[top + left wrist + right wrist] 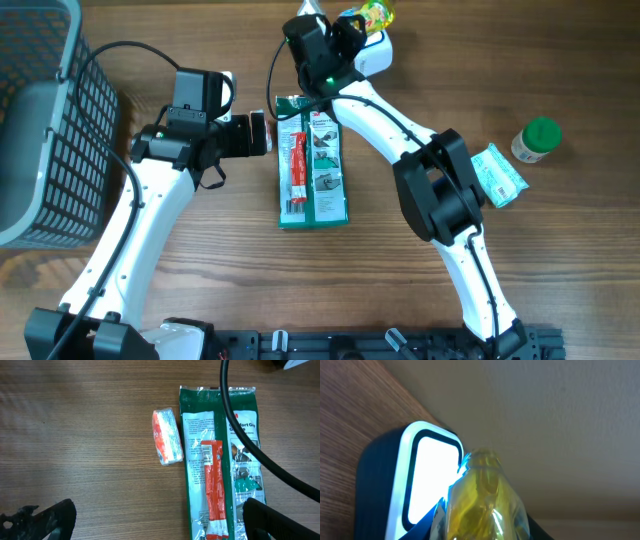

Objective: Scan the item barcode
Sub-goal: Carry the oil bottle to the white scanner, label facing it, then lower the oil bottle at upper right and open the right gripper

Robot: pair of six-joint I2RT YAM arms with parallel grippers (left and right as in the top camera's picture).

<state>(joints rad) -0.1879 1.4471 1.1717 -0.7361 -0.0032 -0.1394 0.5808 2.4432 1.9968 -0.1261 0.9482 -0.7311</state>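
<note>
My right gripper [352, 30] is at the table's far edge, shut on a clear yellow-green packet [372, 14]. In the right wrist view the packet [485, 497] stands up from the gripper [485, 532] right beside the scanner's glowing white window [432, 472]. The scanner [380, 55] is a white and blue block at the back centre. My left gripper [267, 133] hovers open at the left edge of a long green package [320, 165], holding nothing. Its dark fingers [47, 520] frame bare wood and the green package [220, 460], which has a red strip on it.
A small orange and white packet [167, 436] lies left of the green package. A green-capped bottle [537, 140] and a teal packet [497, 175] sit at the right. A dark wire basket [40, 120] fills the left edge. A black cable [250, 435] crosses the left wrist view.
</note>
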